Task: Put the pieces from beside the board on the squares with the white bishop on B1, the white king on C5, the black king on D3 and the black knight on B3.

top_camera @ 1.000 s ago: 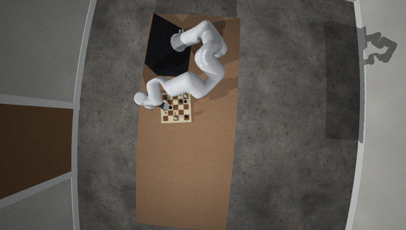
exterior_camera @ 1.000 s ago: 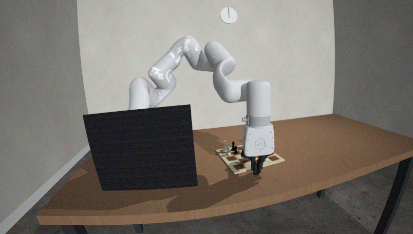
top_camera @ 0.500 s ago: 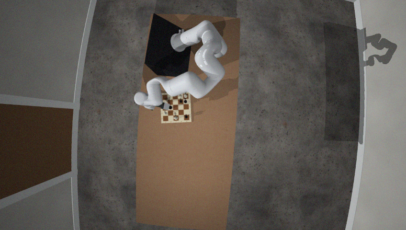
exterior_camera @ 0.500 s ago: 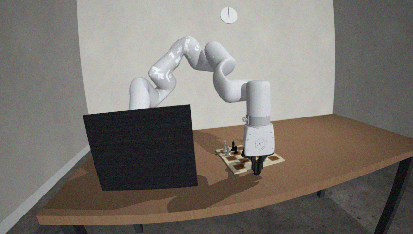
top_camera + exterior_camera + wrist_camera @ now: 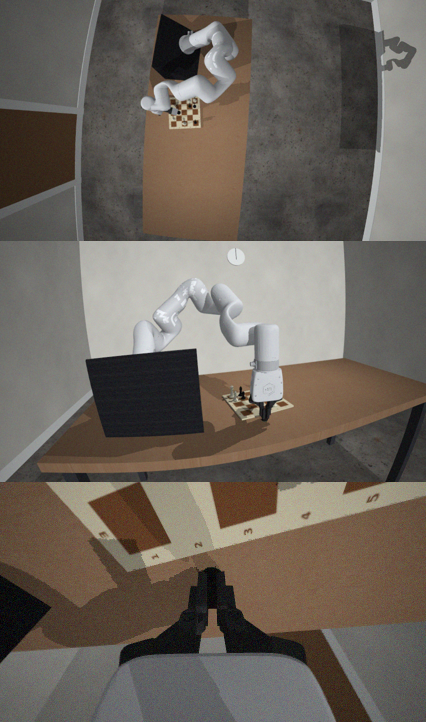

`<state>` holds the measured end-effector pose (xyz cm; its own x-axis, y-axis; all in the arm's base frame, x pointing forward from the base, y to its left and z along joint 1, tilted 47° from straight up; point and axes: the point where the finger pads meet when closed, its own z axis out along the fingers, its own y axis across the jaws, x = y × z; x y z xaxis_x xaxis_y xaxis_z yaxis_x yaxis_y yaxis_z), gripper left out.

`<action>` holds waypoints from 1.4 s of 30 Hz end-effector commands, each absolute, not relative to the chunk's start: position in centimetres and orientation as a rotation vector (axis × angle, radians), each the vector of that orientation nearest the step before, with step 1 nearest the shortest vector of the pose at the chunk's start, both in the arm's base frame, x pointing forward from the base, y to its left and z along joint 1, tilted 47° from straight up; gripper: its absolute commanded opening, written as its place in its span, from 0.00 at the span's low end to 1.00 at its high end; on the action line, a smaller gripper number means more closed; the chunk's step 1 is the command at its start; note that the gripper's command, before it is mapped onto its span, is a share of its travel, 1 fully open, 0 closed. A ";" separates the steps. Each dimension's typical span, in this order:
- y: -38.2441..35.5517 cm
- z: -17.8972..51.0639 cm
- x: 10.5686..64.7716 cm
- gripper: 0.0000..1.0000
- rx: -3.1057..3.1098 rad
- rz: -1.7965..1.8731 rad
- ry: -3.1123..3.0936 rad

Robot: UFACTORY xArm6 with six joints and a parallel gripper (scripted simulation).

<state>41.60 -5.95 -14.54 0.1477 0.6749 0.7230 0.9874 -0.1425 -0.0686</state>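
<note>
My gripper (image 5: 212, 583) (image 5: 264, 416) is shut on a small black chess piece (image 5: 212, 574) whose kind I cannot tell. It stands low over the table just outside the chessboard (image 5: 225, 538) (image 5: 284, 404) (image 5: 185, 127), by the edge digits 1 and 2. The fingers hide most of the piece. On the board I see a white piece (image 5: 231, 391) (image 5: 194, 100) and a black piece (image 5: 240, 390) at the far side. More pieces (image 5: 195, 121) (image 5: 184, 121) stand on other squares.
A tall black panel (image 5: 146, 393) (image 5: 173, 50) stands on the wooden table (image 5: 328, 390) beside the arm's base, left of the board in the exterior view. The arm's elbow is raised high, away from the board.
</note>
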 end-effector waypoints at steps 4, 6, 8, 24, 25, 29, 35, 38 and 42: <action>-6.3 -14.3 41.6 0.00 -1.885 -0.744 -1.584; -6.7 -13.8 41.6 0.00 -1.885 -0.744 -1.584; -6.7 -13.8 41.6 0.00 -1.885 -0.744 -1.584; -13.1 -7.7 41.1 0.00 -1.885 -0.744 -1.584; -13.1 -7.7 41.1 0.00 -1.885 -0.744 -1.584; -13.3 -7.6 41.1 0.00 -1.885 -0.744 -1.584; -13.3 -7.6 41.1 0.00 -1.885 -0.744 -1.584; -13.1 -7.4 41.1 0.00 -1.896 -0.737 -1.567; -12.9 -7.1 41.3 0.00 -1.919 -0.721 -1.530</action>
